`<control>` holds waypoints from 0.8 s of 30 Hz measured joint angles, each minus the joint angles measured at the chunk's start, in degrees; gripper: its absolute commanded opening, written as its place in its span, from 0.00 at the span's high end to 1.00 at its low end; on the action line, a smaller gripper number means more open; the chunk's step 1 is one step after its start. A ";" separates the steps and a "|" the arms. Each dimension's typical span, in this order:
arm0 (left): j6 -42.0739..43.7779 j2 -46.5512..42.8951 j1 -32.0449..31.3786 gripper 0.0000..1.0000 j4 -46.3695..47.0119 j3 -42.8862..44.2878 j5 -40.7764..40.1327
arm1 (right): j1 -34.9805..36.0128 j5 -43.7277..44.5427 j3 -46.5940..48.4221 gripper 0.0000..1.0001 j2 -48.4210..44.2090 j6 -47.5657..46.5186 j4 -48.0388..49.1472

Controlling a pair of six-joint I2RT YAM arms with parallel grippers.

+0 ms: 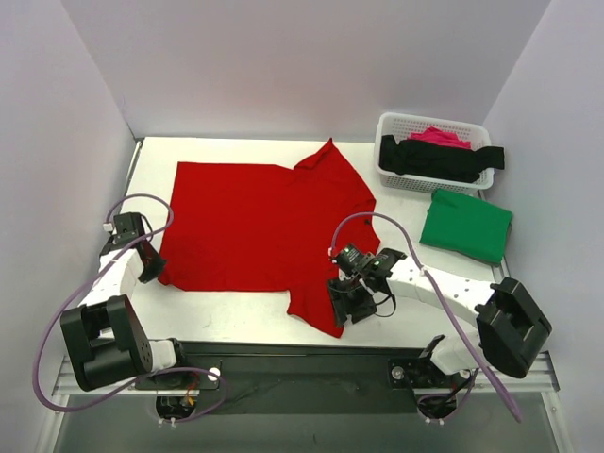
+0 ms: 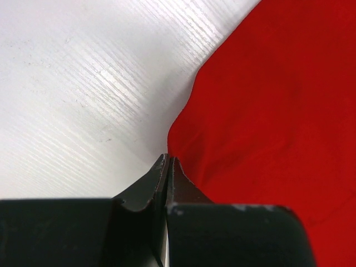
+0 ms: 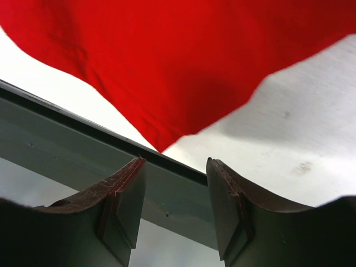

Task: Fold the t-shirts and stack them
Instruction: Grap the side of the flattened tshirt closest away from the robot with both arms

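A large red t-shirt (image 1: 264, 226) lies spread flat across the table. My left gripper (image 1: 149, 271) is at its near left corner. In the left wrist view the jaws (image 2: 168, 158) are shut, and the shirt's edge (image 2: 267, 111) runs right into the seam between them. My right gripper (image 1: 342, 307) hangs open over the near right sleeve tip. In the right wrist view the red tip (image 3: 161, 146) lies just beyond the open fingers (image 3: 175, 161), not touching them. A folded green t-shirt (image 1: 465, 225) lies at the right. Black (image 1: 442, 160) and pink (image 1: 440, 138) shirts lie in the basket.
The white lattice basket (image 1: 392, 127) stands at the back right, just behind the green shirt. The table's near edge and dark metal rail (image 3: 67, 144) run right under the right gripper. White walls close in the back and both sides.
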 measured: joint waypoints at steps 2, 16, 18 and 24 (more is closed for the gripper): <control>0.35 0.39 -0.24 1.00 -0.22 0.09 -0.31 | 1.25 0.35 0.00 0.56 0.33 1.05 1.18; 3.13 2.78 -0.81 1.00 -1.75 1.70 -1.36 | 6.40 2.10 -1.18 0.66 6.38 5.16 6.19; 3.30 3.28 -0.81 1.00 -1.84 2.19 -1.36 | 7.04 2.29 -1.18 0.67 6.97 5.70 6.21; 4.02 4.20 -0.83 1.00 -2.08 2.73 -1.33 | 8.09 3.50 -1.18 0.75 7.39 7.17 6.16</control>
